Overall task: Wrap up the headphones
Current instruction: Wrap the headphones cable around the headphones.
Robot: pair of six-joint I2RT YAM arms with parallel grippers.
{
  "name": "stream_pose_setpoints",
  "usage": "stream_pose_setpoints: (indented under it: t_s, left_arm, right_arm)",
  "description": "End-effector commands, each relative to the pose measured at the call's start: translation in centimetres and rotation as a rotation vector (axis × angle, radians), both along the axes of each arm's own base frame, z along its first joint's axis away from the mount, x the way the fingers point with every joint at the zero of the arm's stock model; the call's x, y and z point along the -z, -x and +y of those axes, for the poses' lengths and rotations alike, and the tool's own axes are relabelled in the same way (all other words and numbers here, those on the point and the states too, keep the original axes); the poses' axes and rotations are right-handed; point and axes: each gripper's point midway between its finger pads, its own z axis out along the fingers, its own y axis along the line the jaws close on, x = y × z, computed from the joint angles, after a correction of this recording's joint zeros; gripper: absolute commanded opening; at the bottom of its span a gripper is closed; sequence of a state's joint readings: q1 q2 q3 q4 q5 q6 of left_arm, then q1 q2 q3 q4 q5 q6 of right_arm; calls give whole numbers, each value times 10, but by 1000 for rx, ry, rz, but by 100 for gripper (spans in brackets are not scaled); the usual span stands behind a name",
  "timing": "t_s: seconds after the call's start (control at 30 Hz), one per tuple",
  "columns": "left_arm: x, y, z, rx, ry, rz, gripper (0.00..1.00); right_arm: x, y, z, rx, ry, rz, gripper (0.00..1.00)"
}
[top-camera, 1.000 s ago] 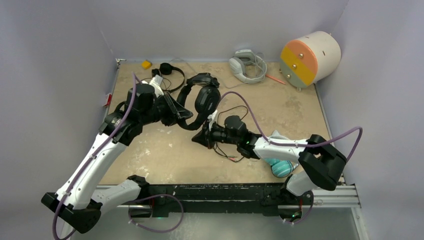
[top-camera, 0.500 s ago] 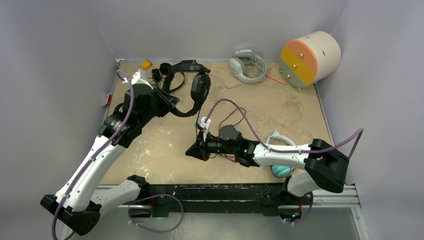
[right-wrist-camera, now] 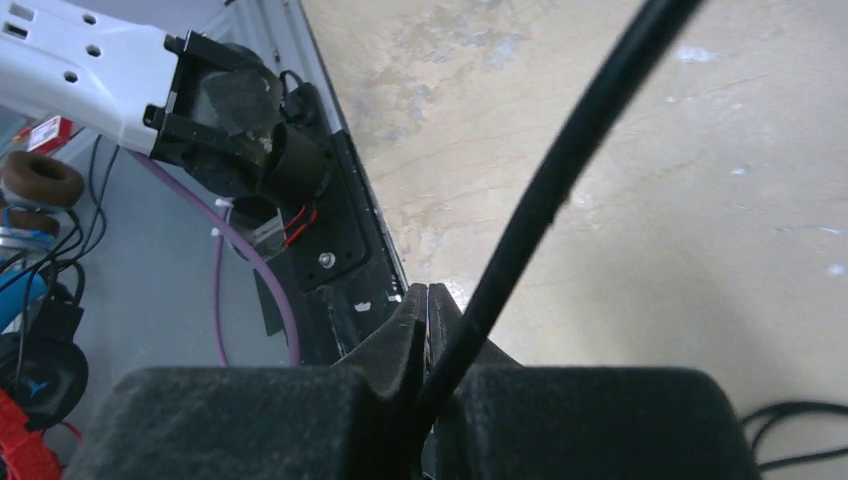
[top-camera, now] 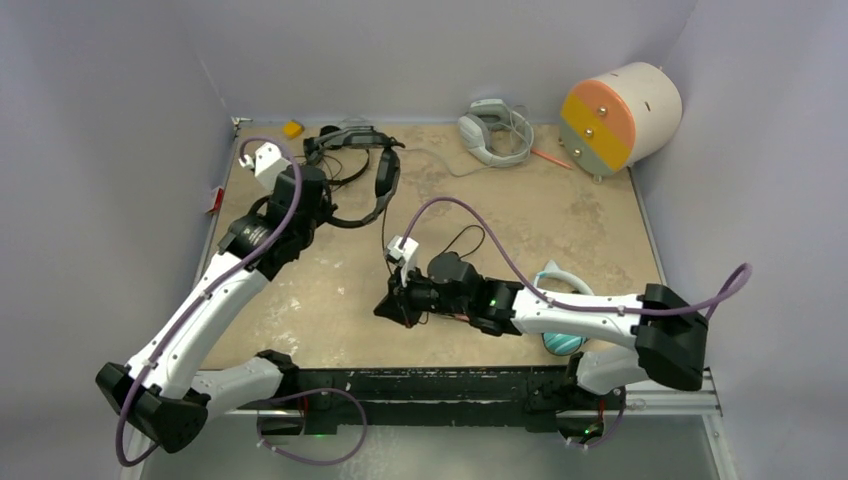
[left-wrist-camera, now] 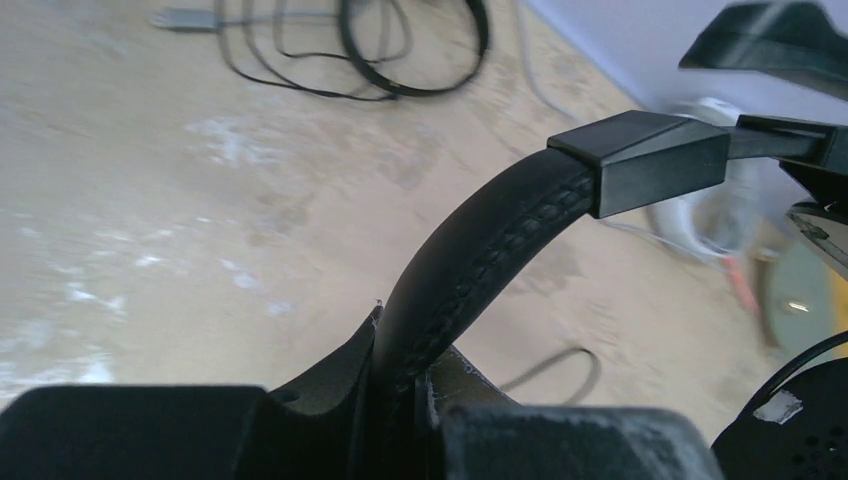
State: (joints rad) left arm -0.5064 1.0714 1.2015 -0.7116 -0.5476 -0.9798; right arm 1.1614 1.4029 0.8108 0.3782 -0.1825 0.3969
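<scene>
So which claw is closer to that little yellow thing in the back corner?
Left. The left gripper, clamped on the black headphones, is close by the yellow piece; the right gripper, pinching the cord, is near the table's front edge.

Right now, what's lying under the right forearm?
A teal ear cup shows on the near side of the right forearm, and a white band arcs out on the far side. The rest of that pair, cord included, is covered.

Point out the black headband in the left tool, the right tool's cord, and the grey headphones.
Black padded headband (left-wrist-camera: 470, 262): left wrist view, stitched arc.
Thin black cord (right-wrist-camera: 562, 180): right wrist view, mid-length.
Grey-white headphones (top-camera: 480, 132): top view, ear cup.
</scene>
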Motion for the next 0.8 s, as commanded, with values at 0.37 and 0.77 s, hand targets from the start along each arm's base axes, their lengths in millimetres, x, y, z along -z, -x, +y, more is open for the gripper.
stream_pose_setpoints:
  t_s: [0.37,0.77]
  left_arm:
    - [58,-11,18,146,-470,248,0]
    - [38,0,-25,314,-217,174,0]
  right_arm:
    - [-113,-21,-61,114,123,-252,0]
    - [-106,-33,-80,157,217,-288,0]
